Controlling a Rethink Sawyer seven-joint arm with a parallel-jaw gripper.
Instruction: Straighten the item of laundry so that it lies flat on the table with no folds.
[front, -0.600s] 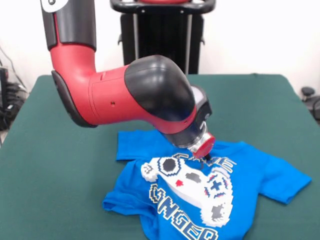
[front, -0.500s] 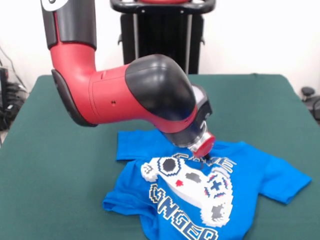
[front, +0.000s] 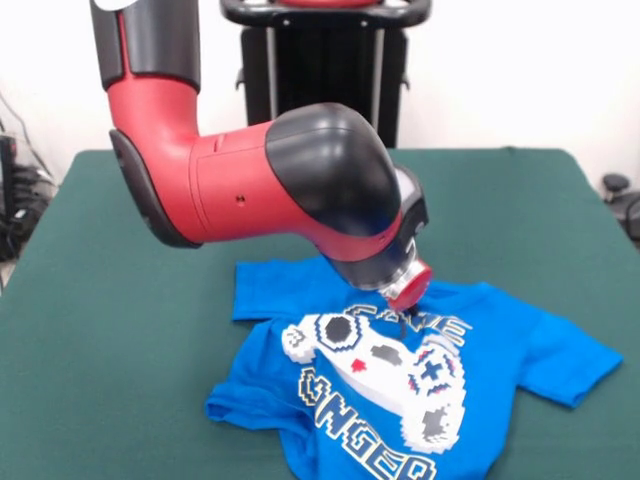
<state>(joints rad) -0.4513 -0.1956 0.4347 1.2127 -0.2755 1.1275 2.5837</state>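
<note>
Blue T-shirt (front: 400, 385) rumpled on green table (front: 80, 330), pincer (front: 404, 322) directly above its print, pincer state unclear

one blue t-shirt (front: 400, 380), one green table (front: 120, 330), one robot arm (front: 260, 180).

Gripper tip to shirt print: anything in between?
Nothing shows between them in the front view. The gripper hangs directly over the blue T-shirt, at the top of its controller print; whether it touches the fabric cannot be told.
</note>
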